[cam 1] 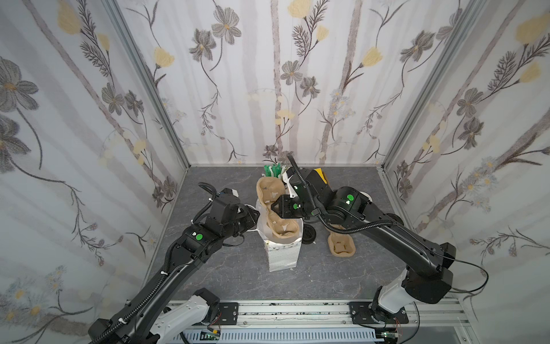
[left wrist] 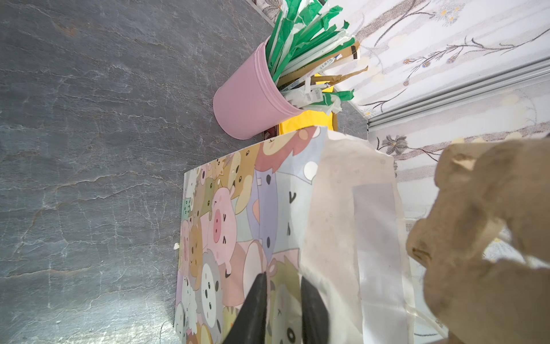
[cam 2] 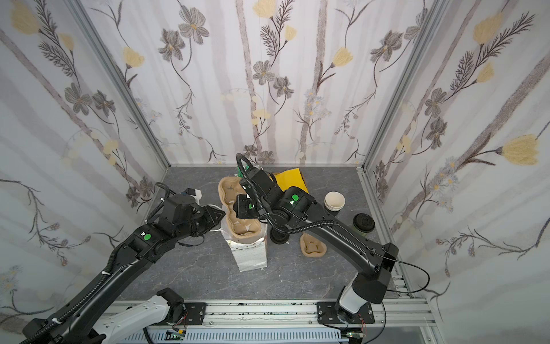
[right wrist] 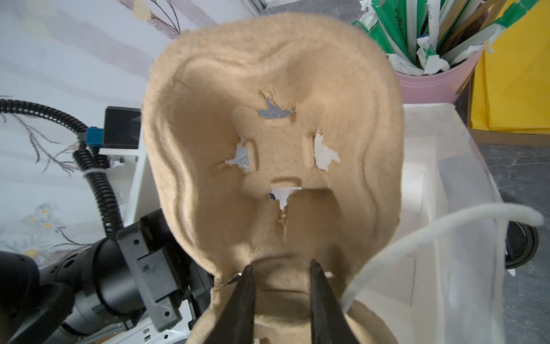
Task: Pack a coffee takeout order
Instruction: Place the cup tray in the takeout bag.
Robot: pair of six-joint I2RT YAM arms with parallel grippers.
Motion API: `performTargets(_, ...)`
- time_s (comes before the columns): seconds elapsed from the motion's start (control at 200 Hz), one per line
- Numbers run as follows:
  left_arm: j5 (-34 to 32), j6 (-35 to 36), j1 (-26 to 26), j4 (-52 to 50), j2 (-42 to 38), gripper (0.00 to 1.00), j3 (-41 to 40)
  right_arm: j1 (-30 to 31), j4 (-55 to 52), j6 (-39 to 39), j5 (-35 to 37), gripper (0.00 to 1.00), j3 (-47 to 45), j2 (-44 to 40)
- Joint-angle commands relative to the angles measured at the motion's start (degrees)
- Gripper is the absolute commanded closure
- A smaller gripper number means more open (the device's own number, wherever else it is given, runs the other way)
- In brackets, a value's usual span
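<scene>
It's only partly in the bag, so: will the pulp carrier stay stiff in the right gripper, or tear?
The pulp carrier will likely stay stiff: it holds its moulded shape with the right gripper pinching only its middle. Probably light: it juts out without sagging. Its pocket bottom looks torn, so forcing it against the bag could rip more.

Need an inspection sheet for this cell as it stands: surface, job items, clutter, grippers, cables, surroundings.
Surface: grey marbled table, no spills seen.
Job's things: lidded green cup, yellow napkins and sticks in pink cup, all outside the paper bag.
Clutter: spare carrier, loose black lid, cup stack.
Grippers: left gripper part open at bag rim; right gripper holds pulp carrier partly in bag.
Cables: corrugated conduit tied along arms, nothing snagged seen.
Surroundings: floral walls, aluminium rail.
</scene>
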Motion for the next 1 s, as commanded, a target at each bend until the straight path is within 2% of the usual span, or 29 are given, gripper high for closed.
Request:
performTargets(0.0,-0.37,-0.44,0.01,1.32,-0.02,0.77,-0.01,0.10,-1.60,-0.84,2.07,0.75,0.63,0.35)
performTargets(0.615,0.94,1.12,0.02,1.93,2.73,0.76,1.44,0.03,-6.05,-1.07,3.05,0.74,2.56,3.55)
performTargets(0.994,0.90,-1.35,0.02,2.59,1.52,0.88,0.12,-0.60,-6.50,1.61,2.67,0.75,2.60,4.78)
